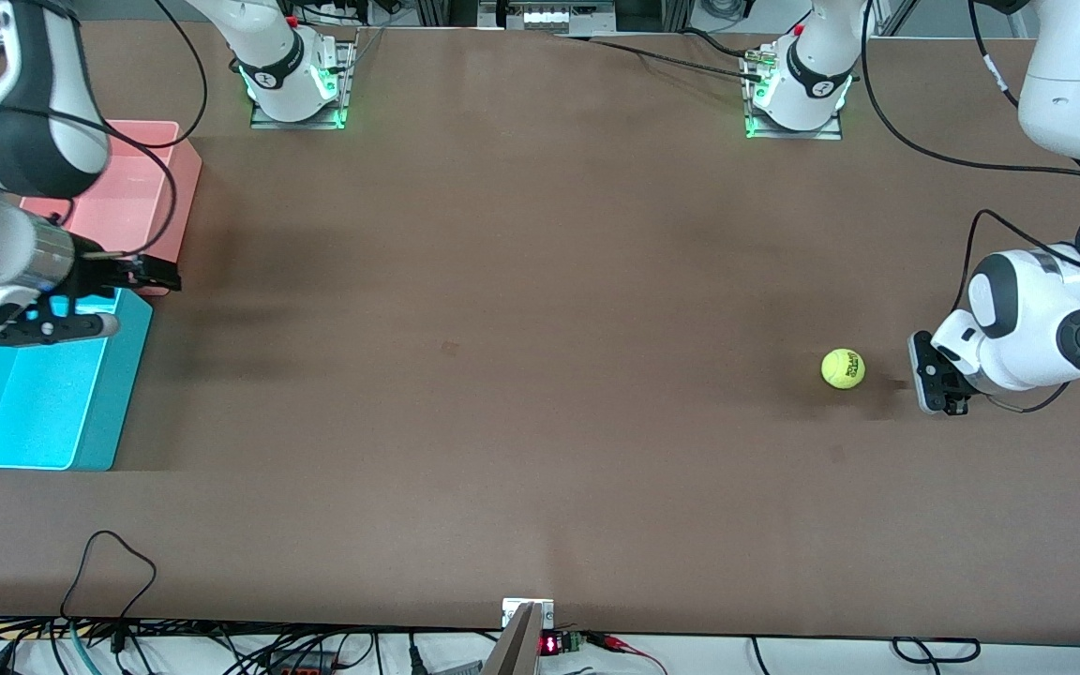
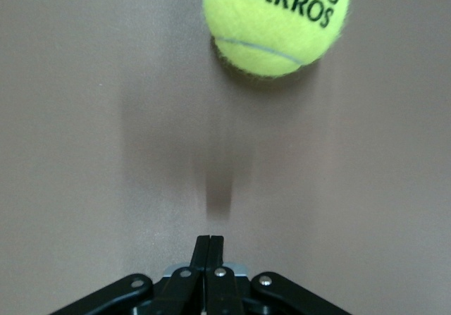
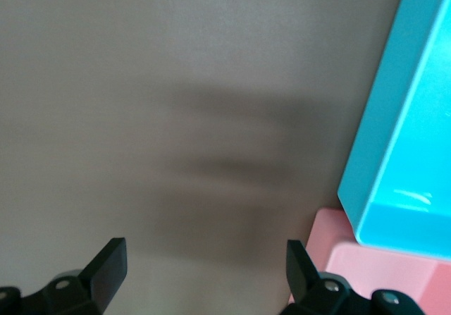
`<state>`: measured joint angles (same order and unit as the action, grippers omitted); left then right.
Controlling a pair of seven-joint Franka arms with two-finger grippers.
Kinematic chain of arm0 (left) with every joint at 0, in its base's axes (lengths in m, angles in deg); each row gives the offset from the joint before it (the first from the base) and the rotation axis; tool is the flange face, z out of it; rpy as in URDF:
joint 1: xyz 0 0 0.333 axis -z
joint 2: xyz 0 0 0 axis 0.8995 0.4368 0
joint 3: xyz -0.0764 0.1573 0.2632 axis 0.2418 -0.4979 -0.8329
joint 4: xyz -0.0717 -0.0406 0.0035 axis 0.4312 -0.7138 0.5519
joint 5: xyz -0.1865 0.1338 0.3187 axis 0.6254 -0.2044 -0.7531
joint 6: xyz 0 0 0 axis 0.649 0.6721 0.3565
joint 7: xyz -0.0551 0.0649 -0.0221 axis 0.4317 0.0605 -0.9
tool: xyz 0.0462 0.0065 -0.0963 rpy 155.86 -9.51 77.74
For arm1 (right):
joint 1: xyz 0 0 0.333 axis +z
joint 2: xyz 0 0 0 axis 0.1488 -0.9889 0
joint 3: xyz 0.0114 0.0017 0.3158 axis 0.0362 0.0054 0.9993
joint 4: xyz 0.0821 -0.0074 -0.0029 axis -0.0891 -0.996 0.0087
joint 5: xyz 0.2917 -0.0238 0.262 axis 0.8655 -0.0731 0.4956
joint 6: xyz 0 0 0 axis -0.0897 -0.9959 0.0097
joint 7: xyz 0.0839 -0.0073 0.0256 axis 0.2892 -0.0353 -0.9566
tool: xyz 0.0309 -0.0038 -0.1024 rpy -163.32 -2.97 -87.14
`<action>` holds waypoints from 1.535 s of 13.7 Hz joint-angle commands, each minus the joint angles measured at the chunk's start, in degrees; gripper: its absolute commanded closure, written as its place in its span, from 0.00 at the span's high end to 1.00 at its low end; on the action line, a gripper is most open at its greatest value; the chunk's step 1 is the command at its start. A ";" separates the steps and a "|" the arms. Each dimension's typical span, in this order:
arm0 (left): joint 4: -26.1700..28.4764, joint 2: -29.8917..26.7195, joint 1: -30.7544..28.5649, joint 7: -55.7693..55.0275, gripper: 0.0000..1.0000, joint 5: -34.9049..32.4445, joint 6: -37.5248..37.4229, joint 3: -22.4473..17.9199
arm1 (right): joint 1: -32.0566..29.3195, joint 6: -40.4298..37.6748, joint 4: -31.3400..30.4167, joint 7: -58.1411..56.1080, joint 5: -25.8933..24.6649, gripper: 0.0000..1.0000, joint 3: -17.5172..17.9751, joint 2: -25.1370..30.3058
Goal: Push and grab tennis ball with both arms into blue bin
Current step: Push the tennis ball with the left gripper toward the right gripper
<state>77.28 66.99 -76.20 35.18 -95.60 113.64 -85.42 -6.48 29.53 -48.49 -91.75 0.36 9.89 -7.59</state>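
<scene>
Resting on the brown tabletop [image 1: 540,375] toward the left arm's end, the fuzzy yellow-green tennis ball [image 1: 843,368] with dark lettering lies well apart from the bright turquoise plastic bin [image 1: 24,412]. The left arm's black two-finger gripper [image 1: 932,373] sits just beside that ball without touching, fingers pressed together. The right arm's black gripper [image 1: 151,272] hangs over the bin's rim beside the pink plastic tub [image 1: 127,202], fingers spread wide.

the fuzzy yellow-green tennis ball [image 1: 843,368] lies on the brown surface [image 1: 521,375] toward the left arm's end. the cyan plastic tub [image 1: 34,412] sits at the right arm's end, nearer the front camera than the pink plastic tub [image 1: 142,202] touching it.
</scene>
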 commanded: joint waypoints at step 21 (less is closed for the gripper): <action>-13.31 -1.21 -3.37 -16.03 0.00 -0.63 -17.69 13.49 | 1.78 15.34 -16.65 -1.49 0.59 1.00 0.27 -2.79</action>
<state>68.39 65.79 -80.38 20.50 -95.62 101.05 -71.23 -6.02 46.76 -64.73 -93.62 0.34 10.01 -10.50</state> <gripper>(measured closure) 0.991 0.000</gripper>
